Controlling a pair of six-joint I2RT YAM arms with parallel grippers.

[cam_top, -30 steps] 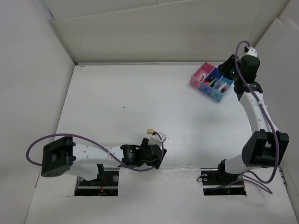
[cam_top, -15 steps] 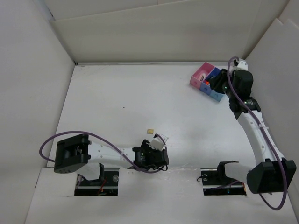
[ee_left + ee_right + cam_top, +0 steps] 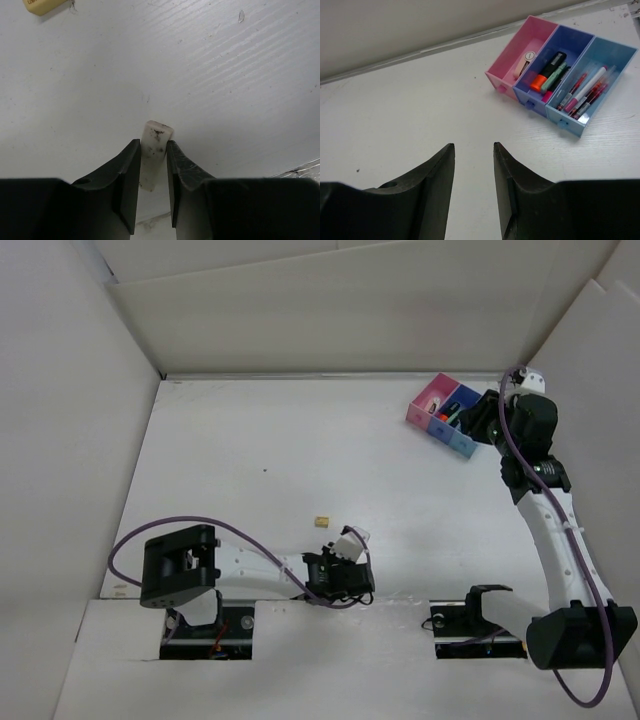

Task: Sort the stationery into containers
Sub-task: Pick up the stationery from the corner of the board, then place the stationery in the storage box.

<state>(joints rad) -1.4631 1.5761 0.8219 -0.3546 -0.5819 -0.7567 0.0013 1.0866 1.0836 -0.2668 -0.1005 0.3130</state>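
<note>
**Eraser pinched, tray run ahead**

The left tool [image 3: 152, 150] is pinching an off-white eraser block [image 3: 158, 136] between its pads, low at the centre of the left wrist view; whether the block is touching the bench [image 3: 225, 90] or just lifted off it cannot be told. The step in hand looks like the pick of one eraser. Its long axis runs from between the jaws towards the top of that frame, leaning slightly right, with the smudged free end pointing away from the tool.

A yellowish eraser [image 3: 321, 522] lies apart on the bench, just above the left tool in the overhead view.

The three-compartment tray [image 3: 568, 125] sits at the upper right; its pink bin [image 3: 507, 75] already holds a pale correction tape, so the next move likely calls for a long carry there and a release over pink. The right tool [image 3: 473, 146] is spread and holding nothing, near the tray.
</note>
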